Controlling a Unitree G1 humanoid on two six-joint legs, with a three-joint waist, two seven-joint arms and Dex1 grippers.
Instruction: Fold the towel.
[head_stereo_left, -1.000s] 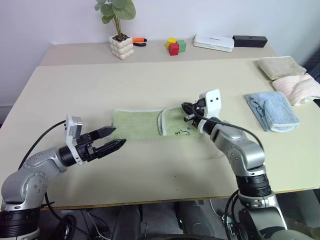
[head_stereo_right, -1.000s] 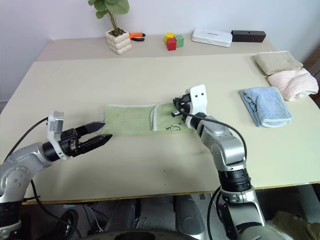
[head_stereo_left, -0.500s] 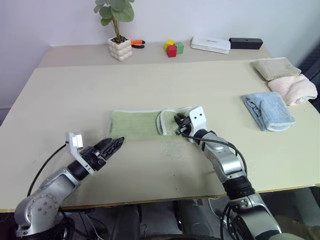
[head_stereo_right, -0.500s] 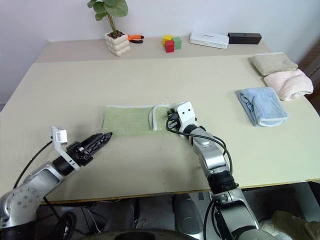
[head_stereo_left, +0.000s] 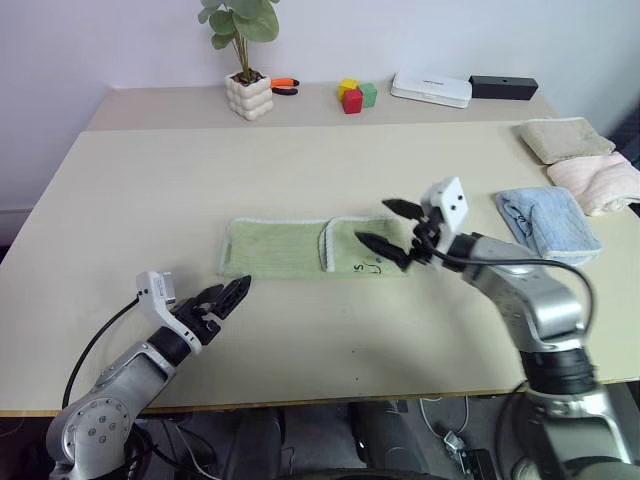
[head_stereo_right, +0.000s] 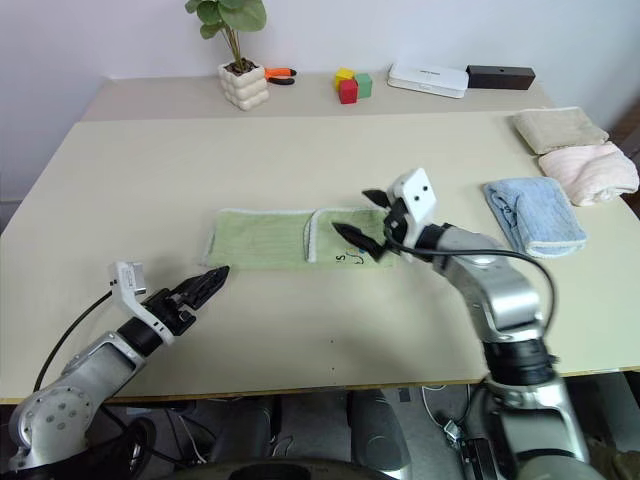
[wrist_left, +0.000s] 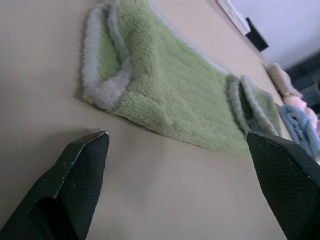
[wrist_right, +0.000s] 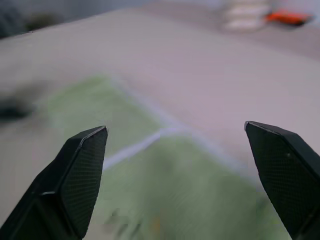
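Note:
The light green towel (head_stereo_left: 275, 250) lies flat mid-table, long side running left to right. Its right end is folded back over itself, the whitish trim (head_stereo_left: 327, 246) crossing the cloth. A small dark mark (head_stereo_left: 368, 267) sits near the front right corner. My right gripper (head_stereo_left: 388, 224) hovers open just above the folded right part, nothing between its fingers. My left gripper (head_stereo_left: 232, 293) is low over the table, just in front of the towel's left front corner (wrist_left: 102, 92), open and empty. In the right wrist view the towel (wrist_right: 165, 185) lies below the spread fingers.
A folded light blue towel (head_stereo_left: 548, 222), a pink one (head_stereo_left: 605, 182) and a beige one (head_stereo_left: 563, 138) lie at the right edge. Along the back stand a potted plant (head_stereo_left: 246, 95), an orange-handled tool (head_stereo_left: 283, 84), coloured blocks (head_stereo_left: 354, 95), a white box (head_stereo_left: 430, 90) and a black box (head_stereo_left: 503, 87).
My right gripper has opened, let go of the towel's folded part, and lifted up and back to the right. My left gripper sank toward the table and rolled.

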